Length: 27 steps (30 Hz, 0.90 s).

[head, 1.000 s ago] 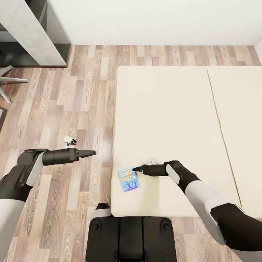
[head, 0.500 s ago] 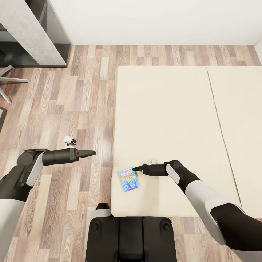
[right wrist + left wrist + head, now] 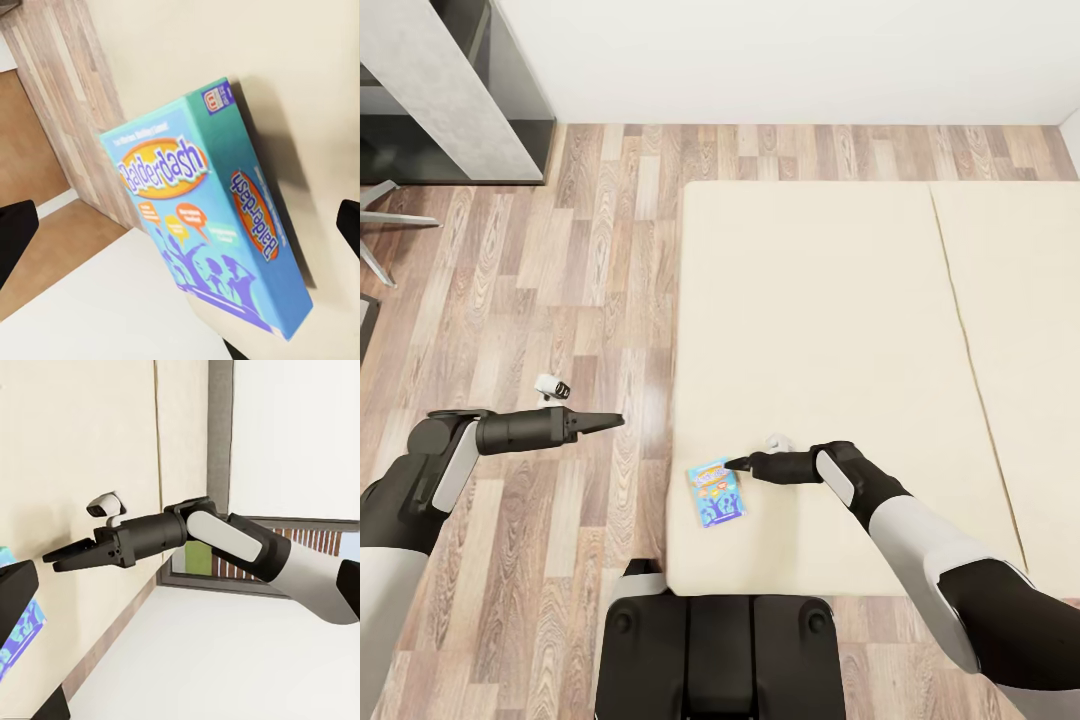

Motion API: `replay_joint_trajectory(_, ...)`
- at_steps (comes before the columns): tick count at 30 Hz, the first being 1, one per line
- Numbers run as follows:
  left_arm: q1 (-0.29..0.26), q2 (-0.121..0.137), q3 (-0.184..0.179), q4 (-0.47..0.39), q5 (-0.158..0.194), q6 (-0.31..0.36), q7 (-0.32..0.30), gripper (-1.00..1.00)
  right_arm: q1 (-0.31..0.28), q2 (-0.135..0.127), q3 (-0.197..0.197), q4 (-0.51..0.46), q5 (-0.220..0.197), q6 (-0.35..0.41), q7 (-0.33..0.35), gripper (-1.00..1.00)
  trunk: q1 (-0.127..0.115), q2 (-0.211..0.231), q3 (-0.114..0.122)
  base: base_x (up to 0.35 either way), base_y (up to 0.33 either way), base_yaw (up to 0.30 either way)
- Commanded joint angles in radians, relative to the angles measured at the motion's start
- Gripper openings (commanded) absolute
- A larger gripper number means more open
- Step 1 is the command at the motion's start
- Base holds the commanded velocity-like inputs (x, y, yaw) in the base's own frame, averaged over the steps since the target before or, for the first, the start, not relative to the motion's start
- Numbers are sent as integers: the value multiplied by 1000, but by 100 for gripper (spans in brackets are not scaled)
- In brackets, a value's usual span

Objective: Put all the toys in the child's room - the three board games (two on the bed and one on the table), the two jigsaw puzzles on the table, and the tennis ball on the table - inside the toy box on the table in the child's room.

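Left gripper: It hangs over the wood floor, just left of the bed. Its fingers come to a thin point with nothing between them. It is not needed for this step, so it can wait there.

Board game: This is the blue Balderdash box. It lies flat on the bed, near the front left corner and close to the edge. In the right wrist view the box fills the middle, with its front and one long side showing.

Right gripper: Its tip is at the top right corner of the box. From the head view I cannot tell how wide the fingers are. In the right wrist view a dark finger sits at each side of the picture, far apart, so I think they are spread wide and hold nothing.

How to do it well: I think the step is to grab the box. Put one finger on each side of it, then squeeze.

Watch out: A push could slide the box off the bed, so come down on it gently.
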Motion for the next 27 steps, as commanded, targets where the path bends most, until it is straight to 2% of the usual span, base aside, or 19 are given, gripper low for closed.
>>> replay_joint_trajectory(1, 0, 1, -1, 0, 3, 8, -1, 100, -1, 0, 4, 0, -4, 4, 0, 100, 1, -2, -1, 0, 125, 0)
replay_joint_trajectory(17, 0, 2, -1, 0, 3, 8, -1, 100, -1, 0, 3, 2, -4, 8, -3, 100, 1, -2, -1, -11, 94, 0)
replay_joint_trajectory(27, 0, 2, -1, 0, 3, 8, -1, 100, -1, -2, 2, 27, -4, 9, -3, 100, 1, -2, -1, -4, 19, 0)
